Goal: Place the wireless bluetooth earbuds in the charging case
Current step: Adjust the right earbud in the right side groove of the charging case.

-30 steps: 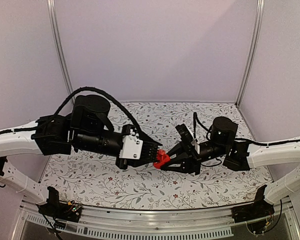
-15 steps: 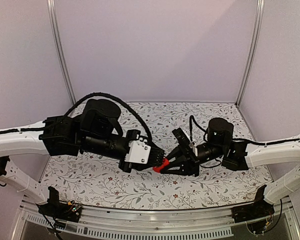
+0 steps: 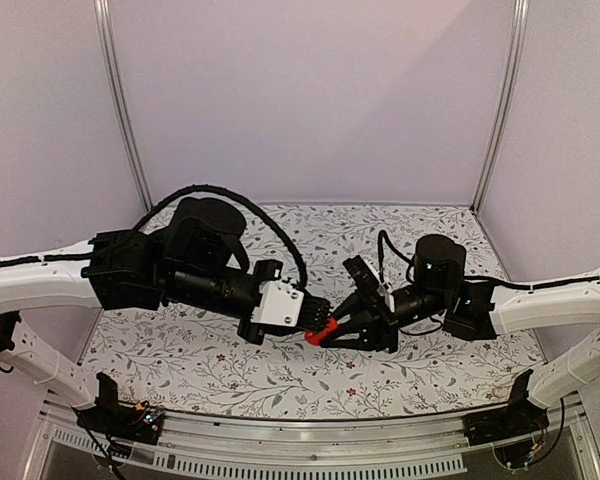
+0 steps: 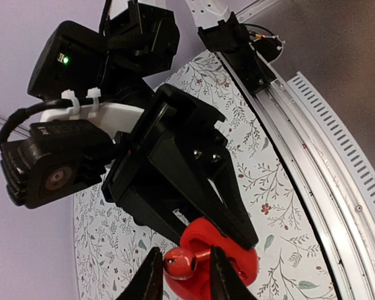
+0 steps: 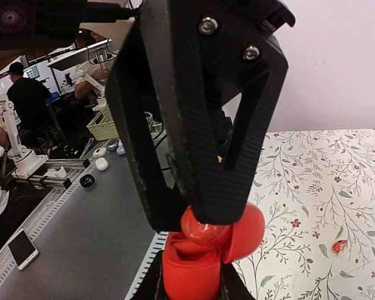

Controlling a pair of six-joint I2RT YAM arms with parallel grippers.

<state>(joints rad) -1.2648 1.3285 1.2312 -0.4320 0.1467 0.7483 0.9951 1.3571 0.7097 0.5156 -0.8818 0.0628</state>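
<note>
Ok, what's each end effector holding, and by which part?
The right end effector grips the red case by its base; left end effector holds nothing yet, its fingers closing around a red earbud.

Glossy red plastic charging case and earbud, matt black ribbed plastic left tool, matt floral printed cloth over table, grooved grey metal rail.

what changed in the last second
The left hand edged right, onto the open red case, and its fingers narrowed around a red earbud. The right hand kept its grip on the case and barely shifted.
</note>
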